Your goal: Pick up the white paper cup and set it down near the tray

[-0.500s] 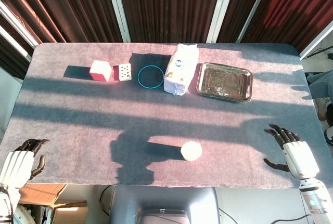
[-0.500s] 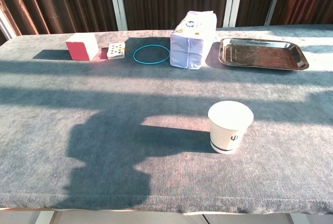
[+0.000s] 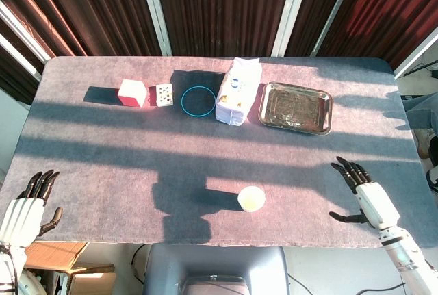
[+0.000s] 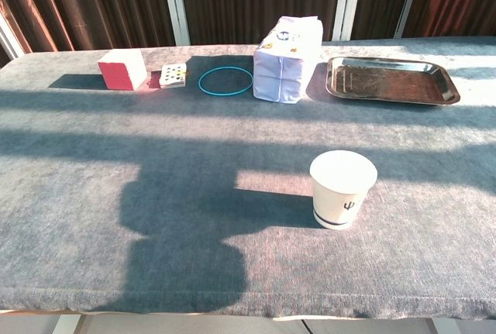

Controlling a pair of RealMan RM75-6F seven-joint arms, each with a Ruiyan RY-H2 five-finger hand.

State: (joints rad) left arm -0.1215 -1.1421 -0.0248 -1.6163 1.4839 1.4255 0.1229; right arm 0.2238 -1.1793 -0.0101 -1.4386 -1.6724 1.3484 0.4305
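The white paper cup (image 3: pixel 251 199) (image 4: pixel 342 187) stands upright near the table's front edge, a little right of centre. The metal tray (image 3: pixel 295 107) (image 4: pixel 389 80) lies at the back right. My right hand (image 3: pixel 365 195) hovers at the front right, fingers spread, well to the right of the cup and holding nothing. My left hand (image 3: pixel 27 205) is at the front left corner, fingers apart and empty. Neither hand shows in the chest view.
Along the back stand a red box (image 3: pixel 133 93), a small dotted card box (image 3: pixel 163 94), a blue ring (image 3: pixel 198 100) and a white bag (image 3: pixel 237 92) just left of the tray. Grey cloth covers the table (image 3: pixel 102 165). A broad shadow falls left of the cup.
My right hand has shifted left and slightly down, toward the cup. My left hand has lifted its fingers a little. The shadow beside the cup has changed shape.
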